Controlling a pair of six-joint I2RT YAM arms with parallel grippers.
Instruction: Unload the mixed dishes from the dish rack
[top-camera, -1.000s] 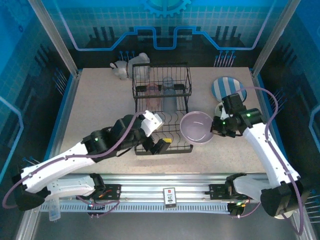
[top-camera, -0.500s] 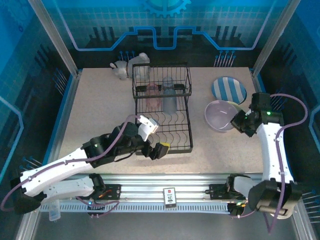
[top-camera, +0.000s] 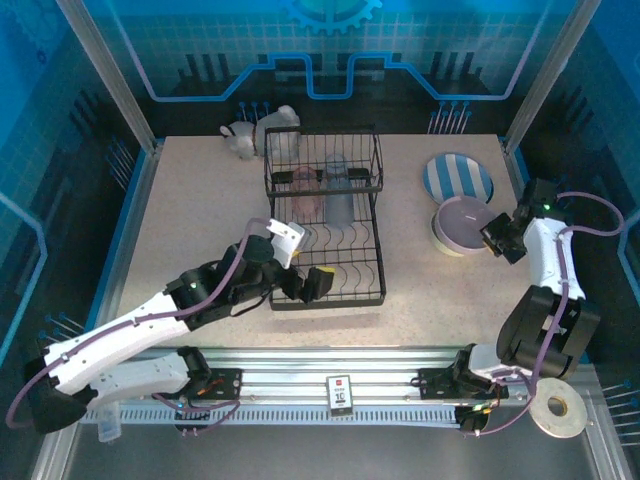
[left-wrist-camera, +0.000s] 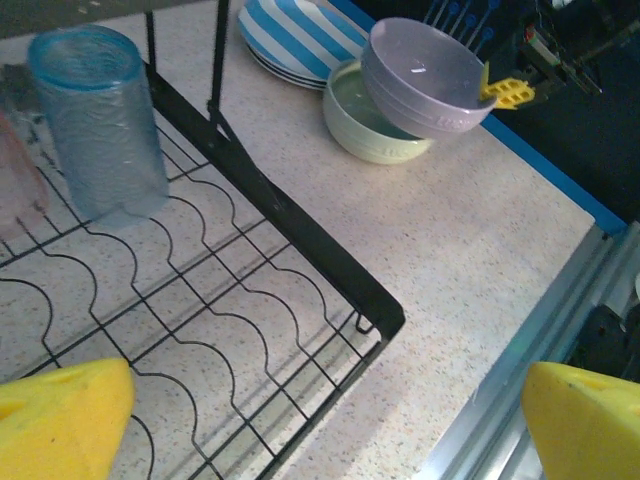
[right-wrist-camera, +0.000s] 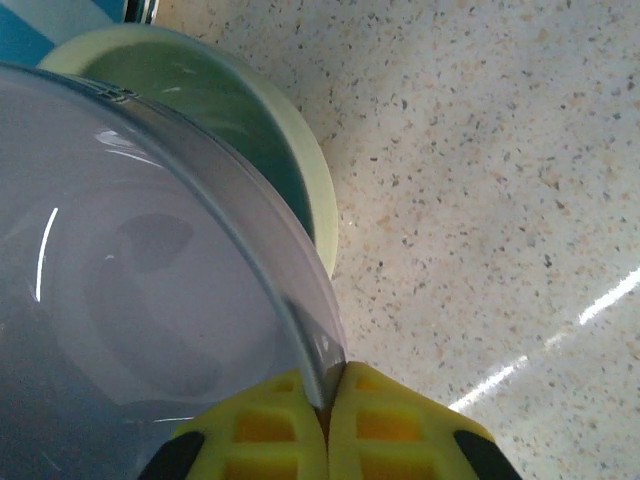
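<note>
looking at the right gripper (right-wrist-camera: 325, 400) first: its yellow fingers are pinched tight on the rim of the lavender bowl (right-wrist-camera: 130, 280), so that bowl is held. the bowl is out of the dish rack (top-camera: 372, 262), over on the right side of the table (top-camera: 200, 210), tilted over the pale green bowl (left-wrist-camera: 370, 140) and partly nested in it. can't tell if it's resting its weight there or just hovering. the blue-and-white striped plates (top-camera: 456, 175) are stacked just behind the two bowls, on the far side.

left gripper (left-wrist-camera: 320, 420) has its jaws spread wide with nothing between them, hanging over the near part of the rack.

left in the rack: a blue-grey tumbler (left-wrist-camera: 95, 120) standing on the wire floor, and a pink tumbler (top-camera: 306, 190) right beside it on its left.
</note>
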